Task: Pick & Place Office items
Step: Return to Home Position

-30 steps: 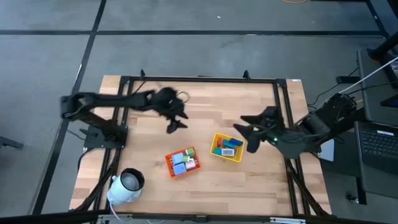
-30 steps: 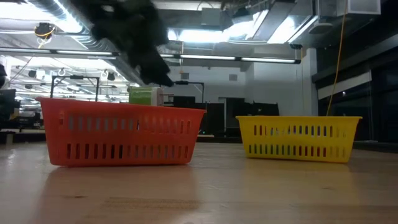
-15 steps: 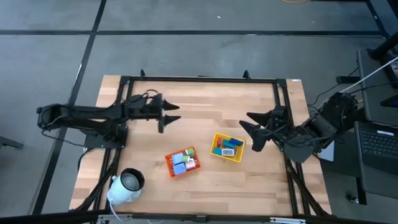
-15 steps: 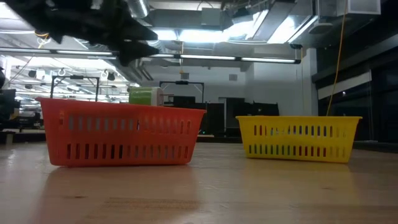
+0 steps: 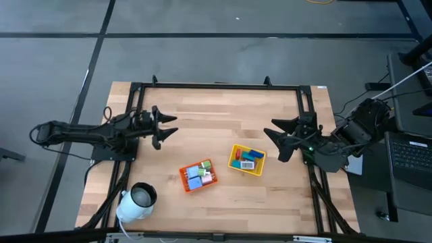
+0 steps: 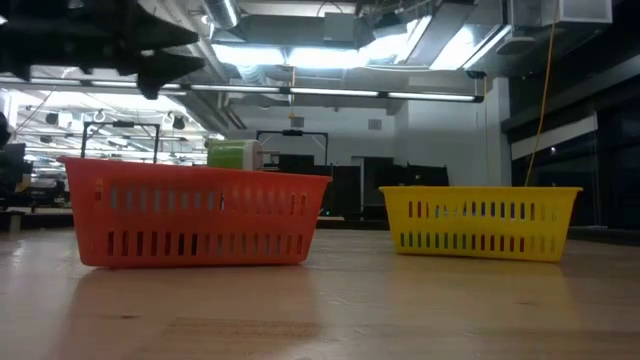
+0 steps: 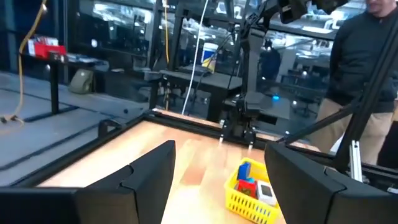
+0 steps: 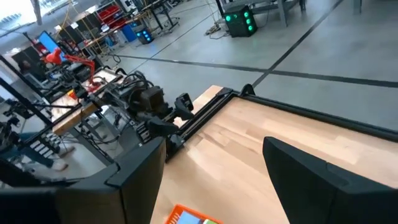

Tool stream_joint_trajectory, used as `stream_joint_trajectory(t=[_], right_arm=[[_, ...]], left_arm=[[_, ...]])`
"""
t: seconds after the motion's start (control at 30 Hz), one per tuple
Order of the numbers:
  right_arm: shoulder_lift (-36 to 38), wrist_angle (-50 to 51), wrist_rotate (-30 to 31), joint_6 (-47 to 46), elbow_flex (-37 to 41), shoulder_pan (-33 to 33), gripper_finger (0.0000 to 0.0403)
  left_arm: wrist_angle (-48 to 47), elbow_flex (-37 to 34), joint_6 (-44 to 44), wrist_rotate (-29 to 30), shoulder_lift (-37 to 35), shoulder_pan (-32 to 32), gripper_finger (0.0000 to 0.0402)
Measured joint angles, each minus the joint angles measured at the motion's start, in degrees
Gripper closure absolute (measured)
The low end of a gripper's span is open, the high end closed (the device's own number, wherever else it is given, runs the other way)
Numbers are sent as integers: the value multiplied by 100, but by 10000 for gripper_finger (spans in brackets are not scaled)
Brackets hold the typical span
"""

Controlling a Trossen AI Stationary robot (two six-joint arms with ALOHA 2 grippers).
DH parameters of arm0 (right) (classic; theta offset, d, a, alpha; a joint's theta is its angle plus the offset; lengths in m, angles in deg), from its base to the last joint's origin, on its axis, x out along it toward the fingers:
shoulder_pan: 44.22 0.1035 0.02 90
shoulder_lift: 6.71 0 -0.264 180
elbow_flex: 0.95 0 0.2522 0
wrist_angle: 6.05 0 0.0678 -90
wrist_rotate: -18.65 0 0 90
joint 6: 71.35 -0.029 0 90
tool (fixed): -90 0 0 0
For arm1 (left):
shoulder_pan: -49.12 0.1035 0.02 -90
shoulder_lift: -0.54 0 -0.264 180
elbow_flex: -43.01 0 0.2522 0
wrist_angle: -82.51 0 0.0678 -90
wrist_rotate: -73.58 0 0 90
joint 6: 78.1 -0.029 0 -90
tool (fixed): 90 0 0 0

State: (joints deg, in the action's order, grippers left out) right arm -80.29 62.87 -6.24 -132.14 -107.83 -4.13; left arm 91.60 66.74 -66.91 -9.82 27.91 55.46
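- I've pulled left gripper [image 5: 170,127] back off mid-table toward its base; fingers apart, empty.
- Right gripper [image 5: 275,140] backed off too, fingers apart, empty.
- Office items [image 5: 247,156] sit in yellow tray [image 5: 233,164] just beside right gripper, and in orange tray [image 5: 183,177] nearer left. Looks done.

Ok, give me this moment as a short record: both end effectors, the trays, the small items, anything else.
left end effector: open, empty, over the table's left side
right end effector: open, empty, by the right edge
orange tray: holds several office items
yellow tray: holds the rest
loose items: none seen
white cylinder: near corner, left arm's side
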Motion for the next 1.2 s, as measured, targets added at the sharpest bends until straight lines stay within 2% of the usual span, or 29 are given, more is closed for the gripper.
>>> stream_joint_trajectory(t=[0.17, 0.37, 0.53, 0.7, 0.8, 0.87, 0.97, 1.03, 1.2], right_arm=[[59, 239, 182, 111, 0, 172, 127], [274, 594, 458, 190, -2, 407, 127], [433, 874, 803, 190, -2, 627, 127], [439, 1391, 928, 72, 0, 766, 127], [439, 1915, 765, -246, 0, 824, 127], [439, 2496, 611, -723, 0, 927, 127], [440, 3497, 688, -1792, 11, 1214, 127], [575, 3389, 927, -1646, 224, 1332, 127], [1209, 3471, 925, -1652, 823, 1406, 127]], left_arm=[[-274, -498, -369, 734, -983, -437, 160], [-1050, -951, -358, 895, -1914, -604, 160], [-2009, -938, -451, 921, -2534, -599, 160], [-1996, -939, -823, 1018, -2533, -565, 160], [-1996, -939, -837, 991, -2441, -549, 160], [-1991, -939, -838, 976, -2426, -550, 160], [-1985, -939, -839, 975, -2425, -550, 160], [-1989, -939, -839, 974, -2424, -550, 160], [-1985, -939, -839, 972, -2424, -550, 160]])
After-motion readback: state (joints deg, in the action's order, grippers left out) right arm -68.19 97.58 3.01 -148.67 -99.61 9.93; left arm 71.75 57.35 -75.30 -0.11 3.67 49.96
